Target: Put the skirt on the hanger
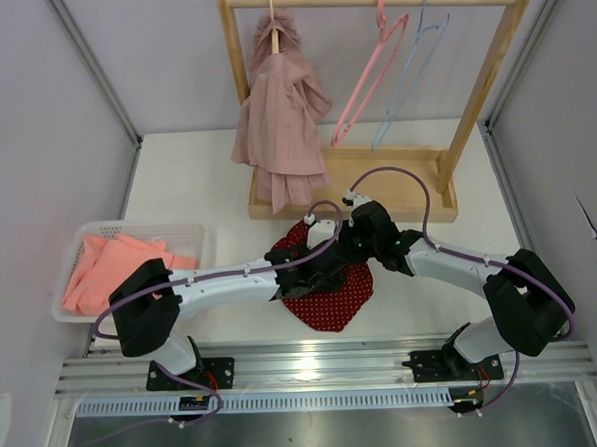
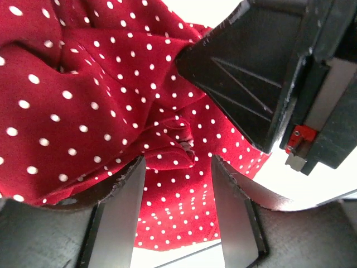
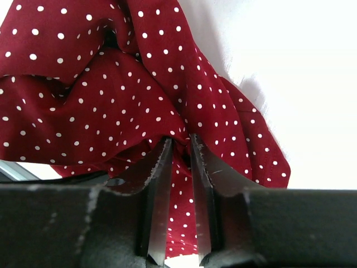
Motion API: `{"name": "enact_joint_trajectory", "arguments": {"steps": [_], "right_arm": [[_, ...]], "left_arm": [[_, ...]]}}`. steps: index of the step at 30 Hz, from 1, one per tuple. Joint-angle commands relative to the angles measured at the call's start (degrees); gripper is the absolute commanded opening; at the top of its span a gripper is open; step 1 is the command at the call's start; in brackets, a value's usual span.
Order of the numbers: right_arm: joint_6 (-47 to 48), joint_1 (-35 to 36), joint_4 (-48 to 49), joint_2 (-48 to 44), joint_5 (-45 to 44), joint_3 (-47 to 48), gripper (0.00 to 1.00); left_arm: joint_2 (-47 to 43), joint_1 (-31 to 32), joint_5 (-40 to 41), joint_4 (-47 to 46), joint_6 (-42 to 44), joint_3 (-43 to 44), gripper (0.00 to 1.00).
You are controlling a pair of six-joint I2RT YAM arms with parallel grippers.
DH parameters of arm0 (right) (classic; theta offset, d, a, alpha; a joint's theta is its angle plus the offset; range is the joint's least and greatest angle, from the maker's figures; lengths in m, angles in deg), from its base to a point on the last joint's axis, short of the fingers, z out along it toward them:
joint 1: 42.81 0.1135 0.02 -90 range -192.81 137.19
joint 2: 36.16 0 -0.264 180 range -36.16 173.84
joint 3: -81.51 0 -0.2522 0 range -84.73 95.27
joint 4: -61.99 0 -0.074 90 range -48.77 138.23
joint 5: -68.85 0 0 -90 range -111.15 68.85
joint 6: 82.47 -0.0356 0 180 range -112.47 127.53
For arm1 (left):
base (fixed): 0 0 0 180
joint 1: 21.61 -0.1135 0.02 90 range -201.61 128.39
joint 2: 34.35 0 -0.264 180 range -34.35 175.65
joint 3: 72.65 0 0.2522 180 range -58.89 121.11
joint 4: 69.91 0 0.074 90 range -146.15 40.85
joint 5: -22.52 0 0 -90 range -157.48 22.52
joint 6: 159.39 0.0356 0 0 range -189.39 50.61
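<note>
A red skirt with white dots (image 1: 332,294) lies crumpled on the white table in front of the wooden rack. My right gripper (image 3: 179,138) is shut on a fold of the skirt (image 3: 111,100). My left gripper (image 2: 177,159) is open, its jaws apart around a bunched fold of the skirt (image 2: 83,100), next to the right gripper's black body (image 2: 262,72). In the top view both grippers meet over the skirt, the left (image 1: 316,273) and the right (image 1: 352,243). A pink hanger (image 1: 371,74) and a pale blue hanger (image 1: 411,72) hang on the rack's rail.
The wooden rack (image 1: 372,195) stands at the back with a pink garment (image 1: 278,114) hanging at its left. A white basket (image 1: 184,234) with orange-pink cloth (image 1: 106,269) sits at the left. Grey walls close both sides.
</note>
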Motion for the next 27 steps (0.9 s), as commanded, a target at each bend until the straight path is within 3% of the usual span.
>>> {"name": "enact_joint_trajectory", "arguments": {"steps": [1,13,27], "right_arm": [[0.25,-0.04,1.2,-0.98,0.62,1.26,0.23],[0.07,0.31,1.11,-1.33,0.97,2.05,0.12],[0.16,0.66,0.49,-2.03,0.88,2.31,0.09]], "left_arm": [[1.25,1.38,3.01,2.41,-1.99,4.15,0.56],[4.77,2.88,8.63,8.22,-6.3,6.26,0.41],[7.76,2.88,12.5,7.17,-7.27,8.01,0.5]]}}
